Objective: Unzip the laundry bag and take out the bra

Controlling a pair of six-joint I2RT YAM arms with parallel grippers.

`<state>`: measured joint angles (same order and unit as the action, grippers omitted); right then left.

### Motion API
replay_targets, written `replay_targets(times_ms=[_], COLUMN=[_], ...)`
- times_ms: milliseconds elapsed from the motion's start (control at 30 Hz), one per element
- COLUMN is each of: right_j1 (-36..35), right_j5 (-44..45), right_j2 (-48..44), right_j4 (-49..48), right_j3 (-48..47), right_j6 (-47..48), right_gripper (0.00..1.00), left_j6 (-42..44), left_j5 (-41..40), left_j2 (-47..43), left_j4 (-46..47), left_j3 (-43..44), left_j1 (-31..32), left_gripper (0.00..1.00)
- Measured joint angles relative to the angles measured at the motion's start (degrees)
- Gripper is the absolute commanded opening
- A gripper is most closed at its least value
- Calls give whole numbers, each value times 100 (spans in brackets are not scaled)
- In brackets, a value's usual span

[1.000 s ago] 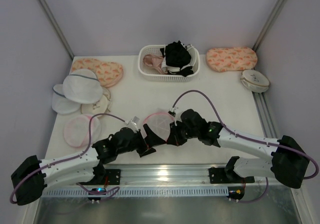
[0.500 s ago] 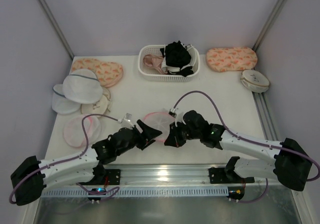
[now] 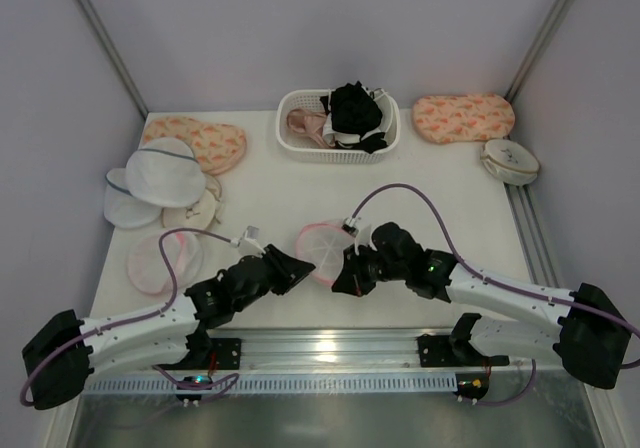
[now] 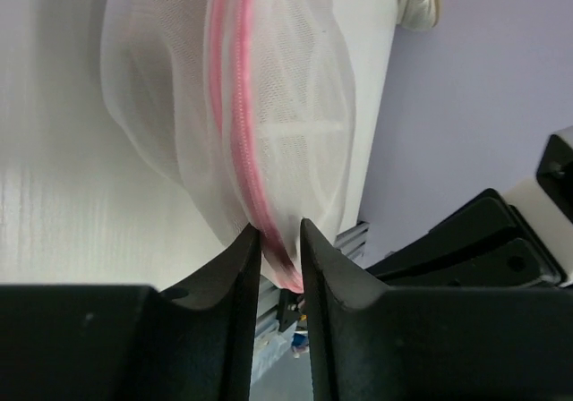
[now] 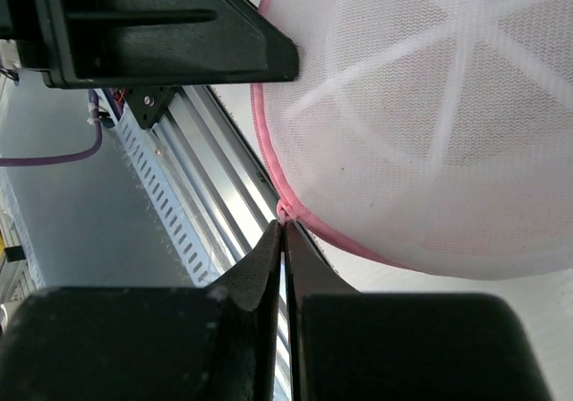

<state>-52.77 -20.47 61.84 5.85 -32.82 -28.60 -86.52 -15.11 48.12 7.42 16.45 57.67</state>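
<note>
Table: white top (image 3: 265, 193) with pale grey walls round it. The arms reach in from the near edge, and all the action is close to that edge.
Bag: the bag (image 3: 320, 247) is held up off the table between the two grippers, well apart from the basket (image 3: 284, 140) at the back.
Left gripper: the left gripper (image 4: 279, 240) has its jaws narrow, nipping the pink zip rim with some mesh caught between them. It looks like the anchor to me, holding the rim so the pouch can't slide when the zip gets tugged.
Right gripper: the right gripper (image 5: 283, 229) is squeezed almost fully together, with its tips right on a small pink nub on the rim. I'd guess that nub is the zip pull (too tiny to be sure), which would explain such a fine pinch.
Why two sides: in the top view they come at the bag from left and right, so a pull by one is braced by the other.
Zip: the stretch of rim on show looks closed, and I can't spot a gap.
Bra: not out. There's only a pinkish tint through the mesh in the top view, and I can't make out its shape.
Stage: my read is the very start of unzipping.
Risk: with thin mesh and a tiny tab, the pinch could slip off, or the whole bag could drag along.
</note>
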Motion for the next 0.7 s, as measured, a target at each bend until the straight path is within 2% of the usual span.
replay_targets(times_ms=[133, 433, 667, 700], right_j1=[0, 0, 0, 0], right_j5=[20, 483, 1300, 1438], right_j2=[0, 133, 382, 404], right_j4=[26, 688, 1464, 1572], right_j3=[4, -79, -197, -234], right_j6=[2, 87, 133, 131], right_gripper=[4, 4, 4, 4], left_j6=[35, 144, 173, 173], left_j5=[103, 81, 13, 15], left_j2=[407, 289, -4, 4], left_j4=[203, 289, 79, 72], left_j3=[0, 0, 0, 0], left_j1=[0, -2, -2, 0], left_gripper=[0, 0, 1, 10])
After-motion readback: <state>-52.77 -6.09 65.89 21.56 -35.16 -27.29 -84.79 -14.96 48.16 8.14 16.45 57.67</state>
